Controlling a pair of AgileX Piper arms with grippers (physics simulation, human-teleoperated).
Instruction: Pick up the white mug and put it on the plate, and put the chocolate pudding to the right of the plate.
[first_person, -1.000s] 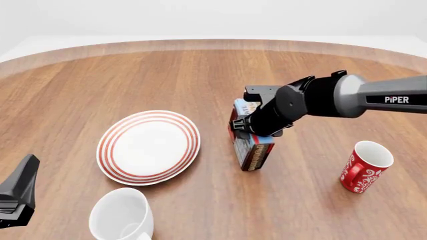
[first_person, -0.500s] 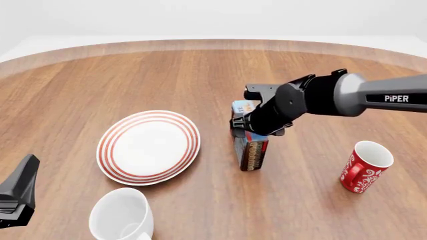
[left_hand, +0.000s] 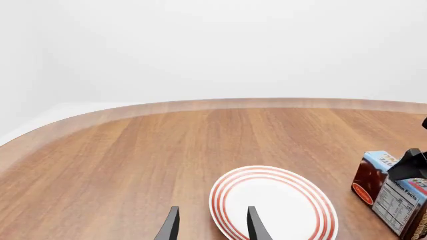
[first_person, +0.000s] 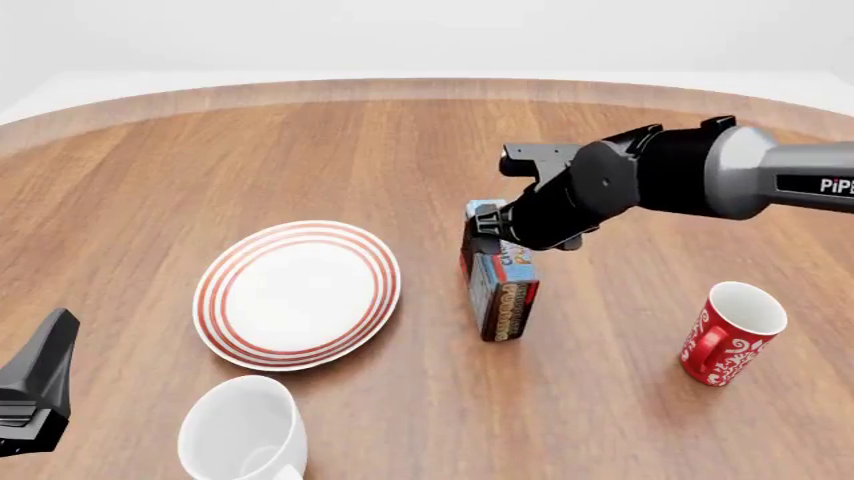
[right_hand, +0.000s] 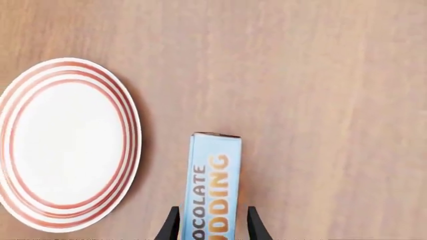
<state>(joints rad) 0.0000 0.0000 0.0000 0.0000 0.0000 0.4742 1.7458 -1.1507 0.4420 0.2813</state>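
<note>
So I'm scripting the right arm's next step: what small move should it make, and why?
Probably lift the right gripper straight up and away: the chocolate pudding already stands on the table to the right of the plate, and the fingers look open beside it.

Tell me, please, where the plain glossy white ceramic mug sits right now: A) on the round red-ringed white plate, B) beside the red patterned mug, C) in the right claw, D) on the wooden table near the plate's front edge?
D: in the front view the plain glossy white ceramic mug stands on the wooden table just in front of the round red-ringed white plate, whose surface is bare.
</note>
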